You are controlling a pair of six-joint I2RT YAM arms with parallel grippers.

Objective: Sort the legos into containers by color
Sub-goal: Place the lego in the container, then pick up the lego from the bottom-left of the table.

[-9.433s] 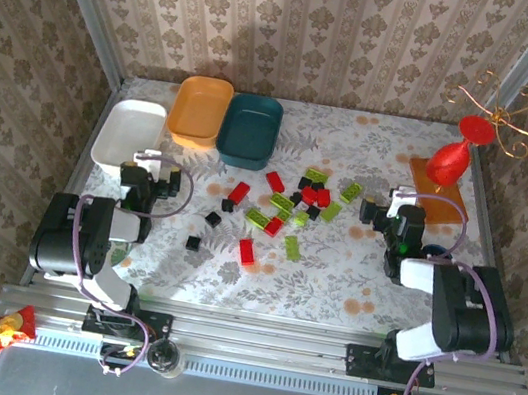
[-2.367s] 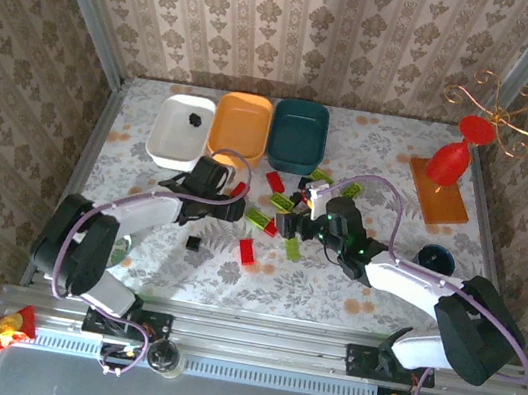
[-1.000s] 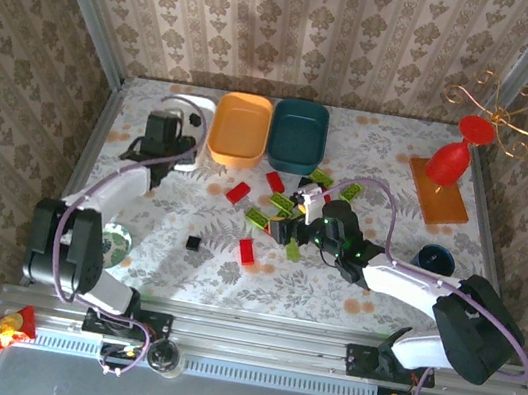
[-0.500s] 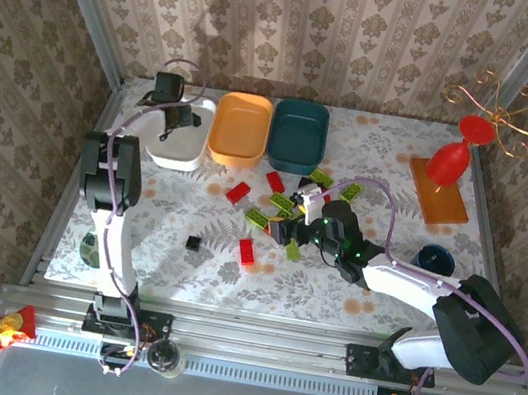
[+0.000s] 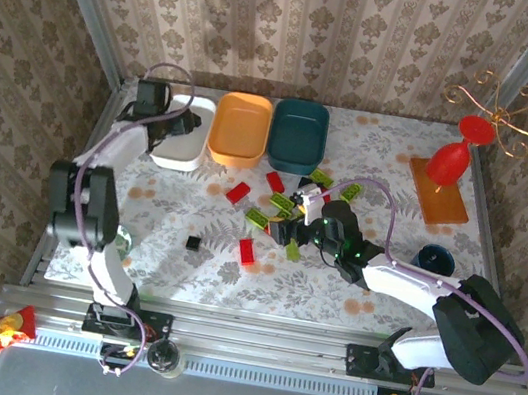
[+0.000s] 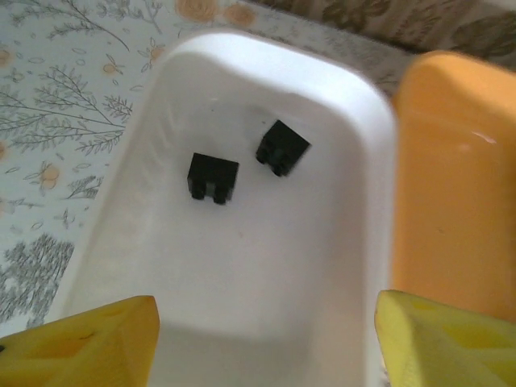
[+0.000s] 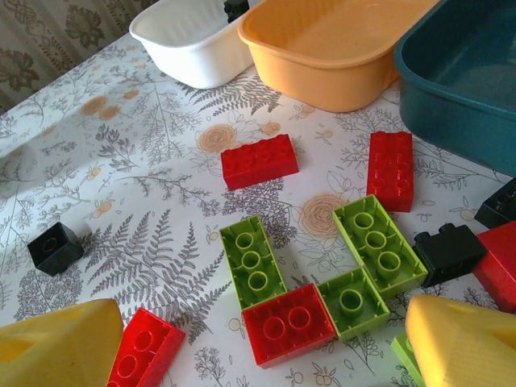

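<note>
- Item 1, white tray (image 6: 363,105): far-left of the worktop (image 5: 165,242). It holds 2 black bricks (image 6: 214,177), lying apart.
- Items 2 and 3, orange tray (image 5: 240,128) and dark teal tray (image 5: 298,134): we see nothing in either.
- Item 4, loose legos: red bricks (image 7: 260,160), lime green bricks (image 7: 254,260) and black ones clustered on the worktop near the trays. 1 black cube (image 7: 55,246) sits off by itself.
- Left jaws: over the white tray, yellow fingers (image 6: 81,339) well apart, gripping nothing.
- Right jaws: above the cluster, fingers (image 7: 56,339) spread wide, empty.
- Progress: we judge the sorting barely begun. Black is started, red and green are untouched, and most of the pile is left to move.
</note>
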